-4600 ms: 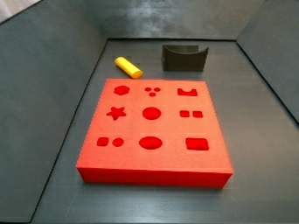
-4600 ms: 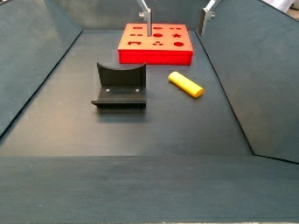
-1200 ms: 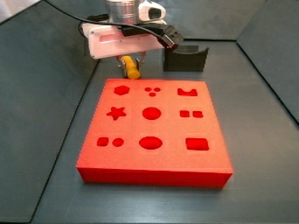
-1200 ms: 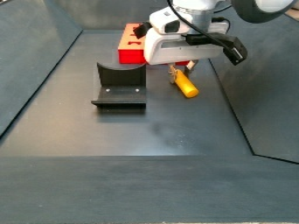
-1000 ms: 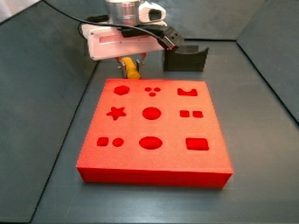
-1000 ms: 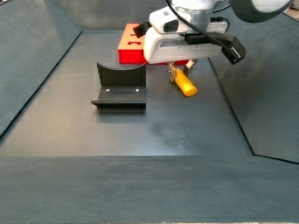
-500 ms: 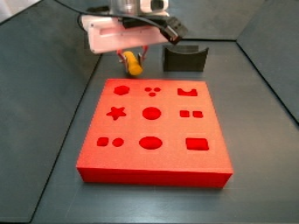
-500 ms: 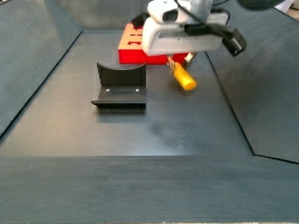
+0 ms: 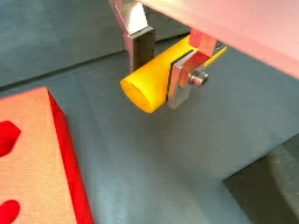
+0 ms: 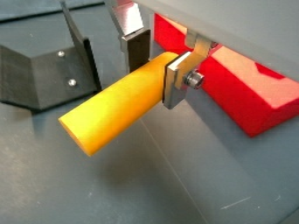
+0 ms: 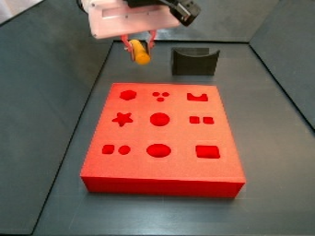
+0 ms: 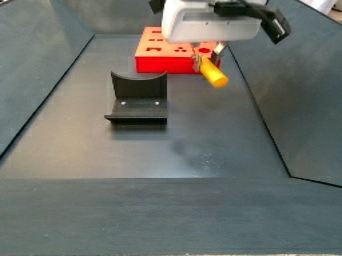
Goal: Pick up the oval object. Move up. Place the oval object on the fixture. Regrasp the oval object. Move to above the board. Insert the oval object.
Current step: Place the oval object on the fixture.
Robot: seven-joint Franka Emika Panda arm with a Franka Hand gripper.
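Observation:
My gripper (image 11: 138, 44) is shut on the oval object (image 11: 142, 52), a yellow-orange peg held off the floor, behind the board's (image 11: 160, 138) far left corner. In both wrist views the silver fingers (image 9: 181, 80) clamp the peg (image 9: 146, 80) across its sides near one end, and most of its length sticks out past the gripper (image 10: 156, 70). The peg (image 12: 214, 76) hangs tilted in the gripper (image 12: 207, 62), just beside the red board (image 12: 163, 52). The dark fixture (image 11: 193, 62) stands on the floor to the peg's side, apart from it; its notched shape (image 12: 136, 98) is unoccupied.
Dark grey sloped walls (image 11: 55, 64) enclose the floor (image 12: 174, 160). The red board (image 10: 239, 79) lies close behind the fingers in a wrist view, and the fixture (image 10: 41, 74) stands on the other side of the peg.
The gripper has risen with the oval object in it, lifting it off the floor where it lay. The board and fixture have not moved.

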